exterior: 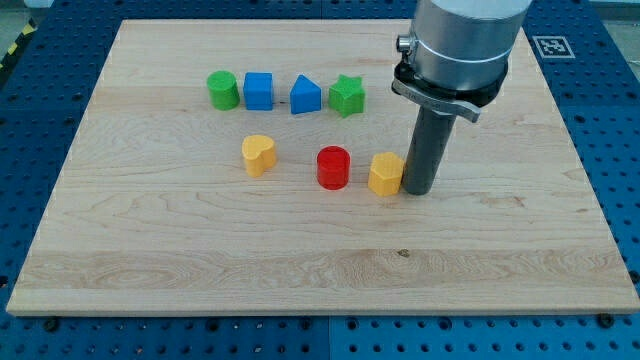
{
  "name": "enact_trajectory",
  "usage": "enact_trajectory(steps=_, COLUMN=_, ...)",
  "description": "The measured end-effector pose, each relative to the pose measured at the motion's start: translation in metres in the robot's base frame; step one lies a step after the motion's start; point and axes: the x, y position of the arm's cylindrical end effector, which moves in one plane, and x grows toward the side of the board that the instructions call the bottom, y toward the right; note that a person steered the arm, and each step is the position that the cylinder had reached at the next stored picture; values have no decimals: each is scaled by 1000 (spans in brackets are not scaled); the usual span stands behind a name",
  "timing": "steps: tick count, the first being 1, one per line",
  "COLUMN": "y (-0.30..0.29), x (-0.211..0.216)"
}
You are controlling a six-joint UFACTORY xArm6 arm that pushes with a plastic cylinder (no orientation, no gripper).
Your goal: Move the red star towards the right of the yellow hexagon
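One dark rod and no jaws on my arm, nothing held, my tip (415, 191) touching the yellow hexagon (385, 173) on its right side, red cylinder (333, 167) just left of that hexagon, no red star visible, yellow heart (258, 154) further left, green star (347, 95) above, wooden surface (300, 260).

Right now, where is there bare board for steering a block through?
Bare: the strip along the board's bottom edge, below the yellow heart, red cylinder and yellow hexagon, and the view's right beyond my tip. Crowded: the two block rows.
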Motion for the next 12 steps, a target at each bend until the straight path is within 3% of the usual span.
enact_trajectory(steps=1, y=36, x=0)
enact_trajectory(steps=2, y=82, x=-28)
enact_trajectory(steps=3, y=92, x=-95)
enact_trajectory(steps=4, y=76, x=-170)
enact_trajectory(steps=5, y=18, x=-230)
enact_trajectory(steps=6, y=-57, x=-276)
enact_trajectory(steps=7, y=-67, x=-300)
enact_trajectory(steps=10, y=42, x=-295)
enact_trajectory(steps=12, y=65, x=-237)
